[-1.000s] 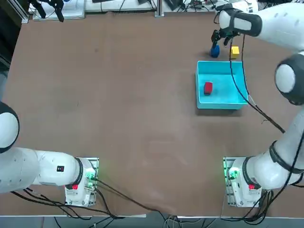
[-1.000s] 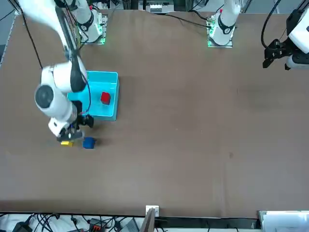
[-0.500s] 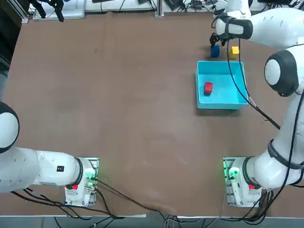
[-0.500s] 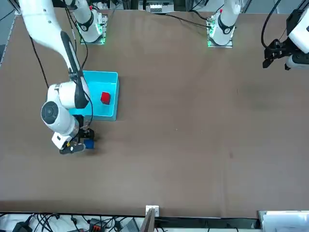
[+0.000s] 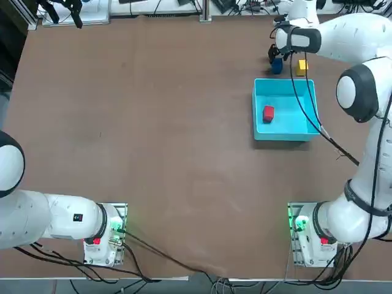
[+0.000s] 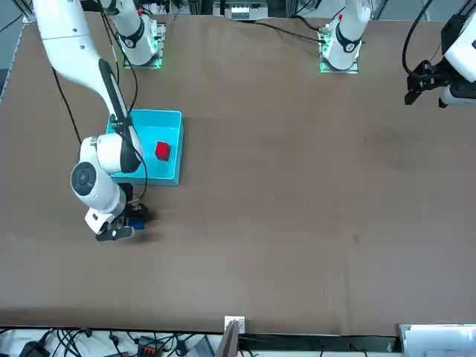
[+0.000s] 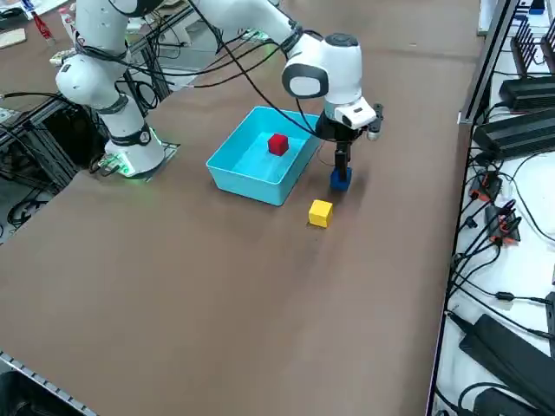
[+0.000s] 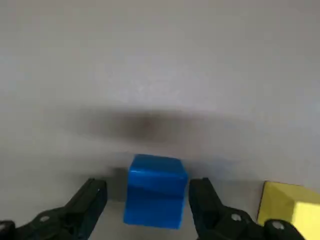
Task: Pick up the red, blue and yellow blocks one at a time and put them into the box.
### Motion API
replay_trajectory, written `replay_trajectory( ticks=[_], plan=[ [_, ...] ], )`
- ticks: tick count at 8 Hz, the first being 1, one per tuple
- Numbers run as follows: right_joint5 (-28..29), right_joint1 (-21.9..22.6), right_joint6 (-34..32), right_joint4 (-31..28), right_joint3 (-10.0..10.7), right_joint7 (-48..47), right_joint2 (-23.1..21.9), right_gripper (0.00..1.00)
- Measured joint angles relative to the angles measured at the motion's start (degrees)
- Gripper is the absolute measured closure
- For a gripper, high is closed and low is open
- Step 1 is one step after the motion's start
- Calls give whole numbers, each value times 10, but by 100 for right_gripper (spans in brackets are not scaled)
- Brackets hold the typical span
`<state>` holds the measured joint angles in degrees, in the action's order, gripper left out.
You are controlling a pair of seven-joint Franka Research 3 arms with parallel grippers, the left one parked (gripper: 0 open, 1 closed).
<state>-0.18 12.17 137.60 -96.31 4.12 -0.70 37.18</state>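
The right end effector (image 8: 148, 192) is positioned at the blue block (image 8: 155, 191), beyond the far edge of the box (image 5: 283, 110) as seen from the arm bases; its two fingers (image 8: 90, 203) stand apart, one on either side of the blue block. In the wrist view, a gap separates the block from one finger, while whether the other finger touches it cannot be told. The blue block rests on the tabletop (image 5: 153, 153), outside the box. The yellow block (image 7: 320, 213) also lies on the tabletop outside the box, near the blue block and apart from it, on the side toward the robot's own right. The red block (image 5: 268, 113) lies inside the box, on its floor, surrounded by bare blue surface. The box is shallow, light blue and open at the top. The white right arm (image 5: 361, 92) reaches over the tabletop to the robot's right of the box, its black cables (image 5: 375, 184) hanging in loose curves, one crossing above the box.
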Motion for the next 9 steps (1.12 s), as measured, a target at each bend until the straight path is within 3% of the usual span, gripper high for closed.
replay_trajectory(
  ticks=[5, 7, 9],
  plan=[
    [0, -1, 0, 0, 0, 0, 17, 3],
    [0, -1, 0, 4, 0, -6, 20, 30],
    [0, -1, -16, 11, 0, -12, 16, 30]
  ],
)
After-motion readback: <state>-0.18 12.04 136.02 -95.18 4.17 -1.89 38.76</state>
